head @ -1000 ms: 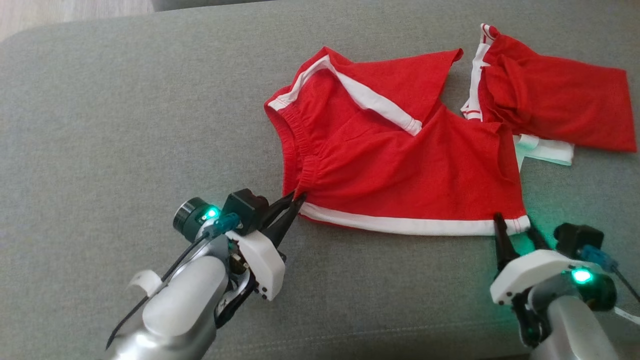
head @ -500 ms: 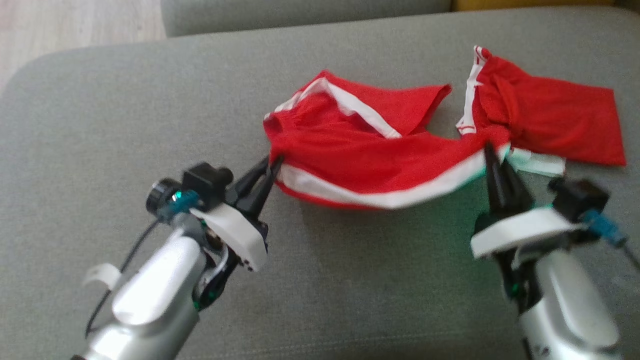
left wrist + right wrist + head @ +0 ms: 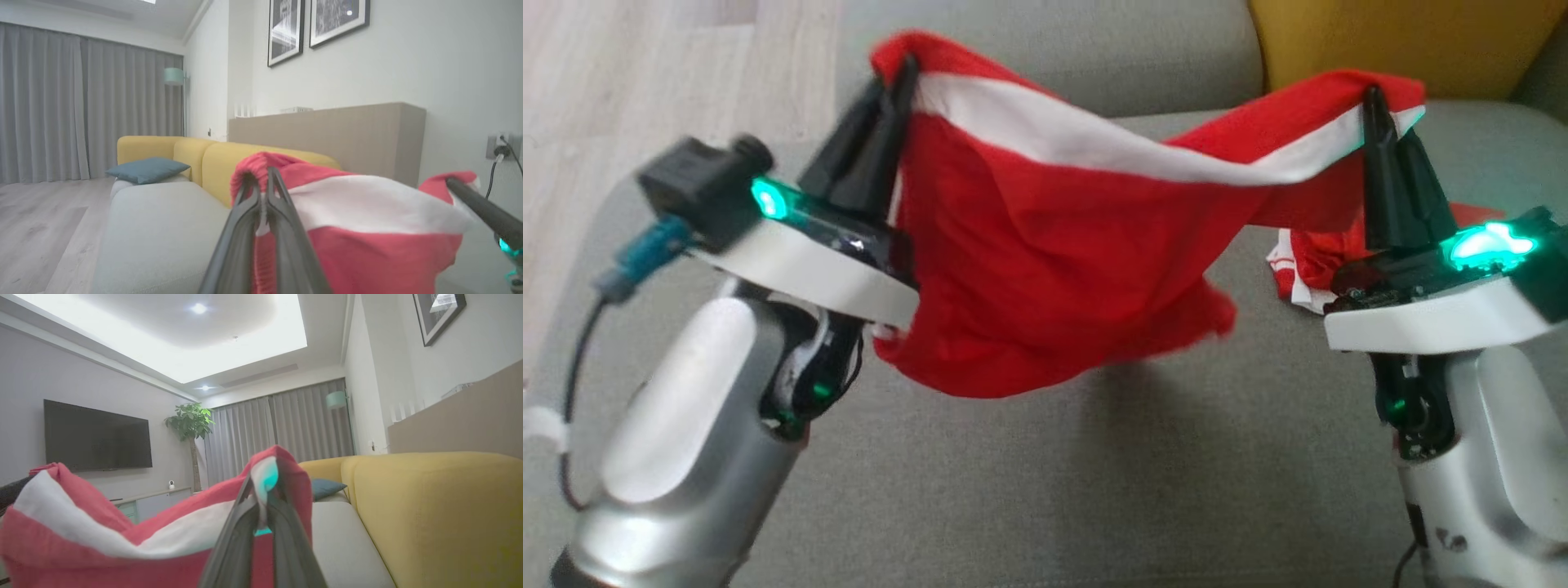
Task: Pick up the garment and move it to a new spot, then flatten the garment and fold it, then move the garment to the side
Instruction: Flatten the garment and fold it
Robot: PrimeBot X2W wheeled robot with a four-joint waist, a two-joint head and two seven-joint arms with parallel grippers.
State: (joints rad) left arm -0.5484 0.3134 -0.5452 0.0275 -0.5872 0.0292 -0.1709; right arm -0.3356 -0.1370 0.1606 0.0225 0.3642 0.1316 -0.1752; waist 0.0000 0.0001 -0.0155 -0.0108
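Two corners of the red garment are clamped in the closed jaws of the left gripper and right gripper, the cloth hung above the near sofa seat, and its white edge should be carried taut and level

Nothing here can be read as text, label, brand or number. The garment is plain red cloth with a white band, and the framed pictures on the wall are too blurred to make out any lettering.
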